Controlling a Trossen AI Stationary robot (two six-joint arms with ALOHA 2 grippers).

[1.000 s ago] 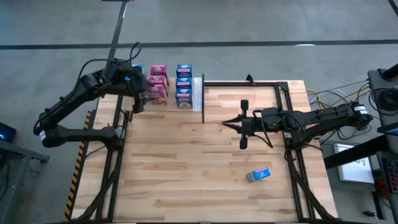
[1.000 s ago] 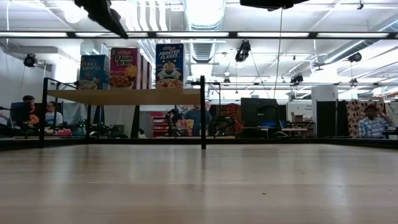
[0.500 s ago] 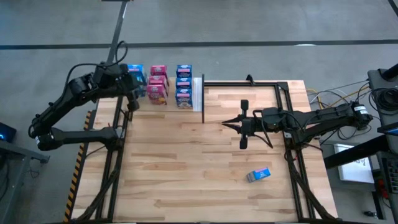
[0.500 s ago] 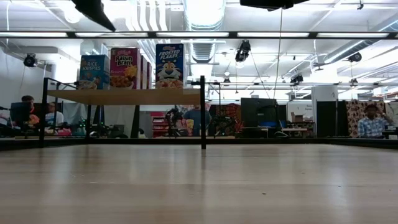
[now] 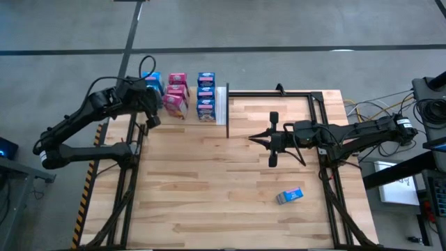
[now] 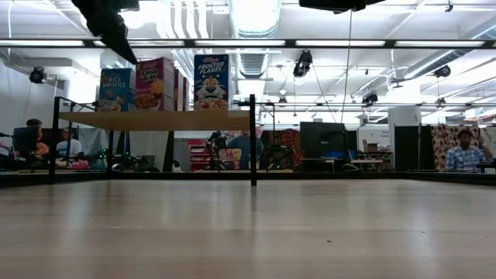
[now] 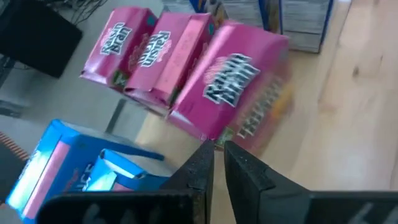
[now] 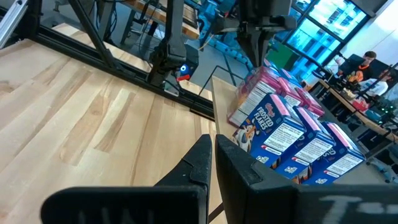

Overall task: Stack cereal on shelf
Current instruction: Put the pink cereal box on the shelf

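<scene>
Mostly, the stacking looks done: the shelf at the far left of the tabletop carries rows of cereal boxes, a blue row next to the white side strip, a pink row to its left, and at least one more blue box at the far left end. One blue box lies on its side on the planks near the right front, well apart from the shelf, so by the look of things that one is left to fetch and place.

The left hand sits at the left end of the shelf, just beside the pink row; in its wrist view the fingers are pressed nearly together with only a thin slit between them, and nothing is pinched there. The nearest pink box leans at a tilt close in front of it, so that row may want straightening. The right hand hovers over the middle of the tabletop, pointing toward the shelf, fingers pressed together and empty.

The tabletop is pale wooden planking on a black metal frame. Around it lies grey concrete floor with dark lines. Beyond, the level view shows an open workshop with strip lights, ducting, desks, and seated people at both sides.
</scene>
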